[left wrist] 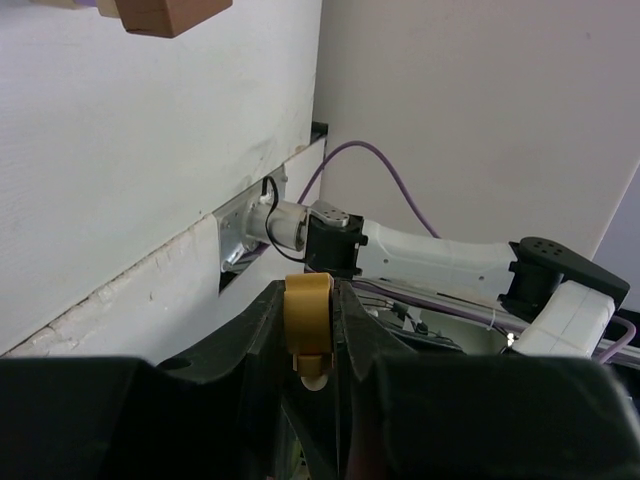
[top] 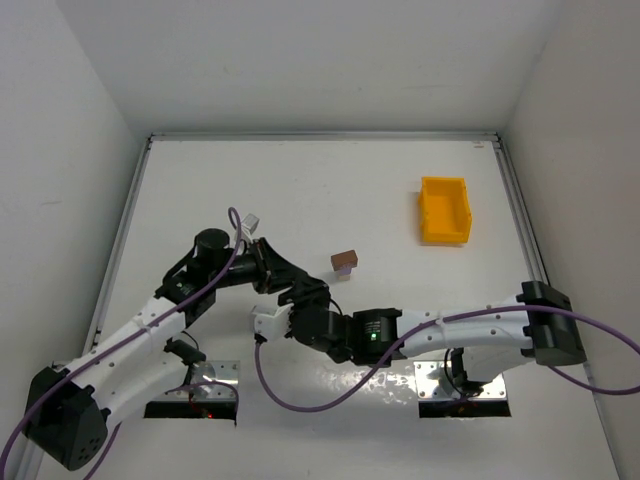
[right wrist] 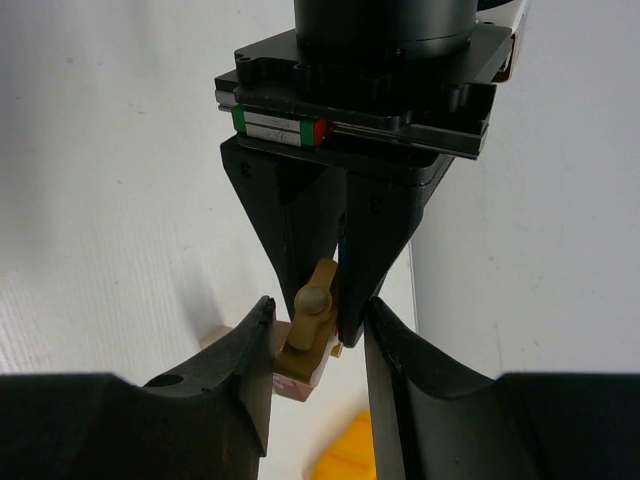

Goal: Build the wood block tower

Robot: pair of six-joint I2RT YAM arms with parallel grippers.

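Now: left gripper (left wrist: 308, 305) pinched tight on tan wooden piece (right wrist: 312, 300), held clear of table (top: 300, 180). Right gripper (right wrist: 318, 312) faces it, jaws closed on same piece. Looks like handover.

Wood block tower (top: 345, 262), dark brown on top, stands on table just beyond both grippers, well apart from yellow bin (top: 444, 210).

Risks, as judged:
- left releases before right's grip is firm, so piece drops
- right bites off-centre on rounded part, so piece twists
- crowded arms swing and knock tower
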